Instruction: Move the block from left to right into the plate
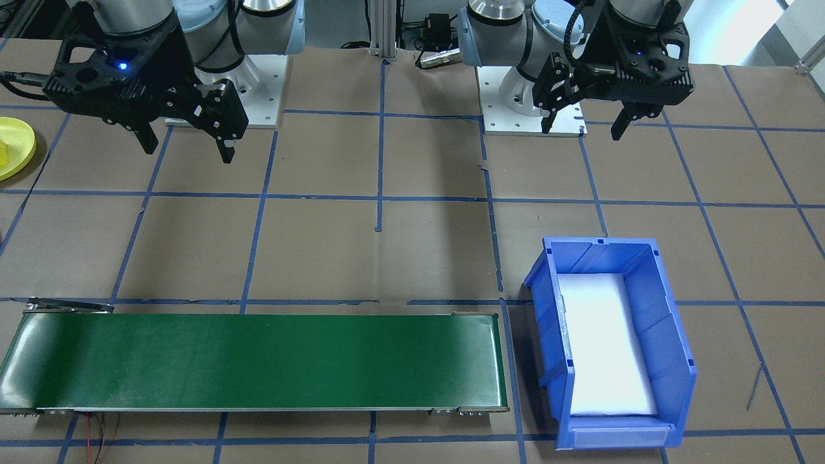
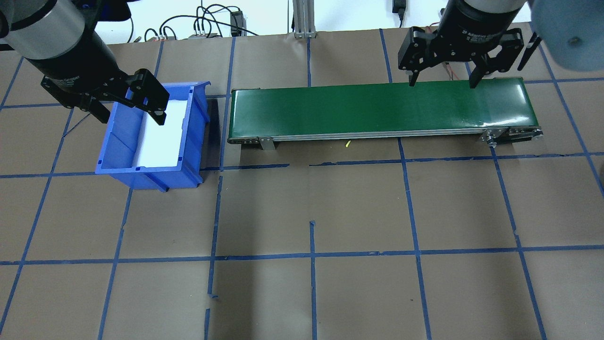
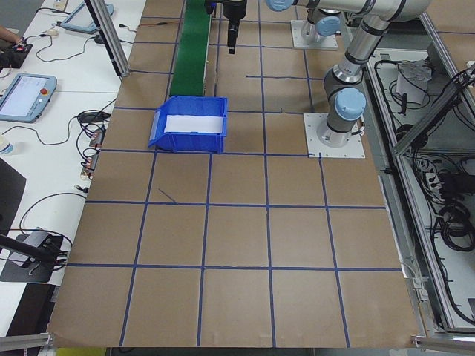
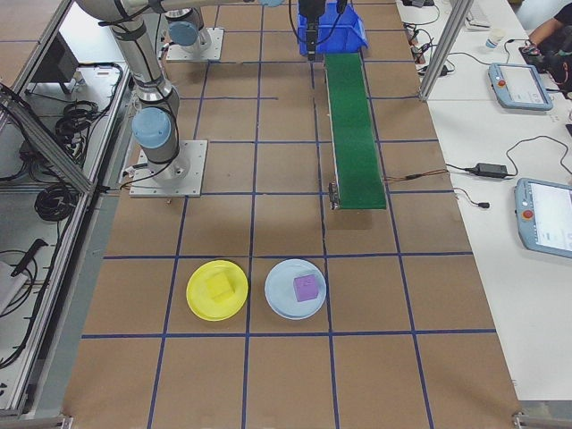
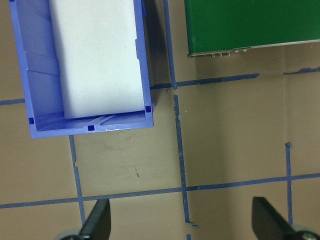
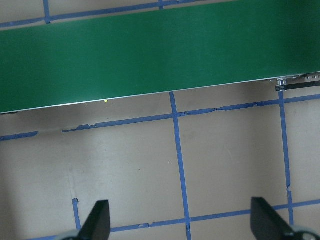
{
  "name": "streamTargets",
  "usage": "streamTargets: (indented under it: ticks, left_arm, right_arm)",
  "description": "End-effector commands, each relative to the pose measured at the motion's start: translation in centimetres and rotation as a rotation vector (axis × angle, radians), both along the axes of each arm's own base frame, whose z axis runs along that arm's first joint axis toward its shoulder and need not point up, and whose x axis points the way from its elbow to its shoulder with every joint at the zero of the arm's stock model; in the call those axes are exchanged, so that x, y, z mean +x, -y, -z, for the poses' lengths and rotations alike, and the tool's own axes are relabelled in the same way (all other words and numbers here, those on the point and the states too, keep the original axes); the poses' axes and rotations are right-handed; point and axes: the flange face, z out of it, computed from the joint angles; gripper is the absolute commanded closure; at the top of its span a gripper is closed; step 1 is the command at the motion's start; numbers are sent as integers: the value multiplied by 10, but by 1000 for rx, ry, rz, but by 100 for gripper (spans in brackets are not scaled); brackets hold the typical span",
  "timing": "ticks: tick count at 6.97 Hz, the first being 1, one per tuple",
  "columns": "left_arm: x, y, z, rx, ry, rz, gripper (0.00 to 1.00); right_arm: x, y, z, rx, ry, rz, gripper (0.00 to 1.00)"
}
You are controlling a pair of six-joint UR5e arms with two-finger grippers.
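Note:
The yellow plate (image 4: pixel 217 290) lies on the table beyond the belt's right end, and a yellow block (image 4: pixel 219 286) rests in it. Only the plate's edge (image 1: pixel 16 145) shows in the front view. My left gripper (image 2: pixel 131 117) hangs open and empty above the table by the blue bin (image 2: pixel 151 132); the left wrist view shows its gripper (image 5: pixel 182 222) with fingers wide apart. My right gripper (image 2: pixel 442 81) hovers open and empty by the right part of the green conveyor belt (image 2: pixel 382 108), with bare table between its fingers in the right wrist view (image 6: pixel 181 222).
The blue bin (image 1: pixel 612 341) holds only a white foam liner (image 1: pixel 602 345). The belt (image 1: pixel 251 361) carries nothing. A pale blue plate (image 4: pixel 296 289) with a purple block (image 4: pixel 307 287) lies beside the yellow plate. Blue tape lines grid the brown table.

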Motion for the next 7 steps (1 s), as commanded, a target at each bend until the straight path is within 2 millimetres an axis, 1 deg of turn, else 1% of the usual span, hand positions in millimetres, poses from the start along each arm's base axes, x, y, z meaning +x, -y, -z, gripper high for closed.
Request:
streamTargets:
  ticks: [1, 2, 3, 4, 5, 7]
  left_arm:
    - [0, 0, -1, -1, 0, 0, 0]
    - [0, 0, -1, -1, 0, 0, 0]
    - [0, 0, 0, 0, 1, 0, 0]
    - [0, 0, -1, -3, 0, -2, 0]
    - [0, 0, -2, -1, 2, -15, 0]
    - [3, 1, -4, -1, 7, -26, 0]
  right_arm:
    - [-3, 5, 0, 36, 1, 3, 0]
    - [6, 2, 1, 40, 23, -12, 0]
    - [9, 2, 6, 46, 43, -15, 0]
    - [6, 1, 8, 45, 28, -16, 0]
    - [7, -3, 4, 39, 27, -17, 0]
    - [6, -3, 4, 40, 27, -14, 0]
